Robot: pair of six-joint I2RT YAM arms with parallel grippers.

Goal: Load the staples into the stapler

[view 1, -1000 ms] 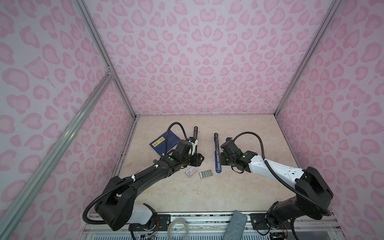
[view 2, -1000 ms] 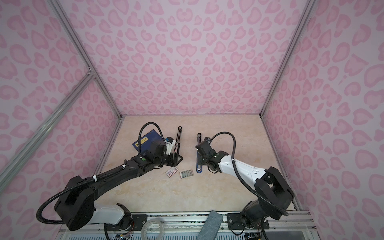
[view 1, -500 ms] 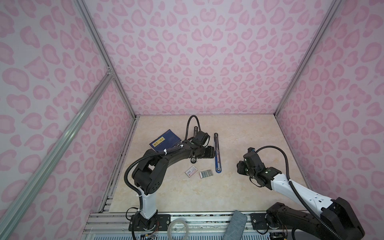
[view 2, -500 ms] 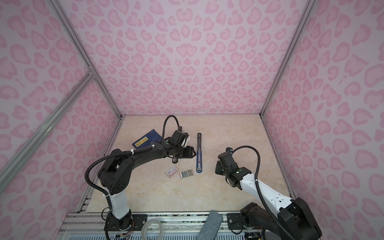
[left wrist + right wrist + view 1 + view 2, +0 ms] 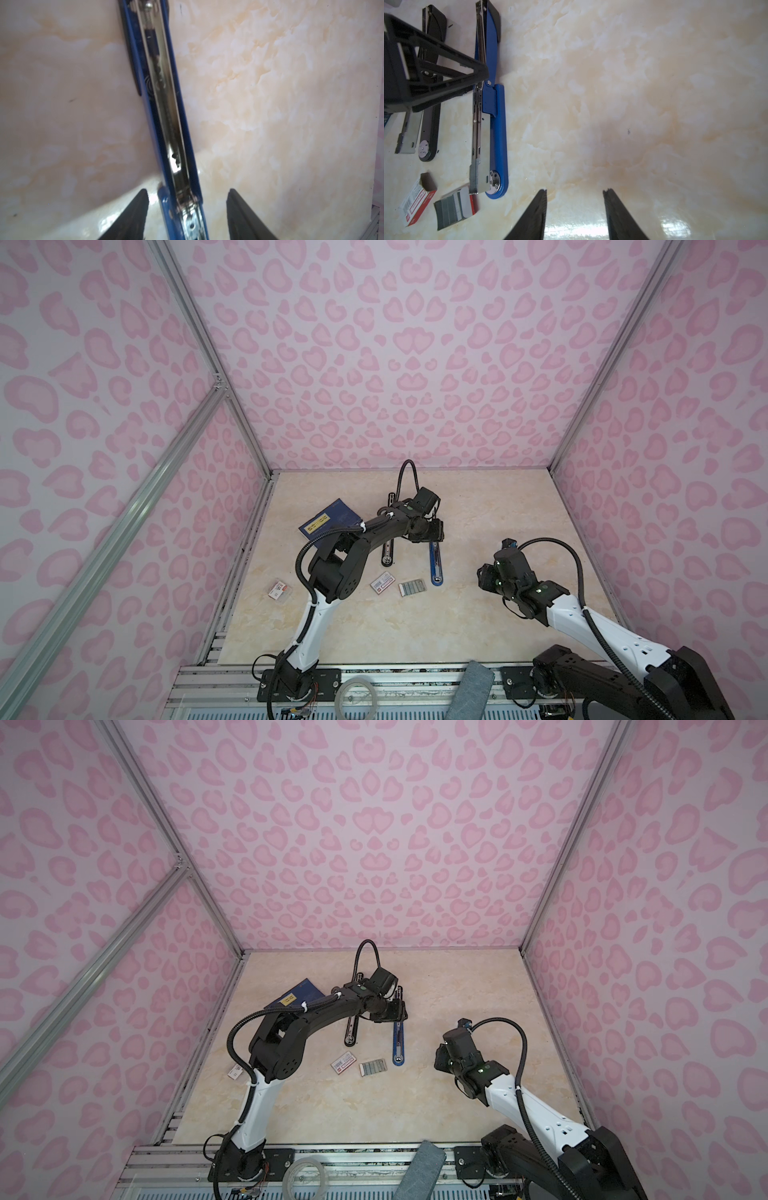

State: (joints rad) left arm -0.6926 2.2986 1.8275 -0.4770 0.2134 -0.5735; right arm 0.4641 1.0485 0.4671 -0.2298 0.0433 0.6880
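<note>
- The left arm (image 5: pixel 374 531) reaches across the marbled desk (image 5: pixel 498 510) to the blue stapler (image 5: pixel 435 564), which lies opened out flat with its silver metal channel showing.
- Seen from the left wrist, the left jaws stand partly open astride the blue stapler (image 5: pixel 172 124) near its hinge. A strip of bare desk shows on either side, and they have hold of nothing.
- The staples (image 5: pixel 412 587), a small flat block of grey strips, lie on the desk just beside the round-plated end of the blue stapler, on its left in both top views.
- From the right wrist, the staples (image 5: pixel 452 207) appear at the tip of the stapler's metal rail. Whether the two touch cannot be told.
- A white box (image 5: pixel 381 582) with a red label lies just beside the staples on their far side from the stapler, one end flap open.
- A black stapler (image 5: pixel 387 556), also opened flat, lies alongside the blue one, partly under the left arm.
- A dark blue booklet (image 5: pixel 328 522) with a yellow label sits toward the back left, partly hidden by the left arm.
- A second small box (image 5: pixel 279 590) lies near the desk's left edge, well apart from the rest.
- The right arm (image 5: pixel 582 614) is off to the right, well apart from both staplers. The right jaws are partly open over bare desk and hold nothing.
</note>
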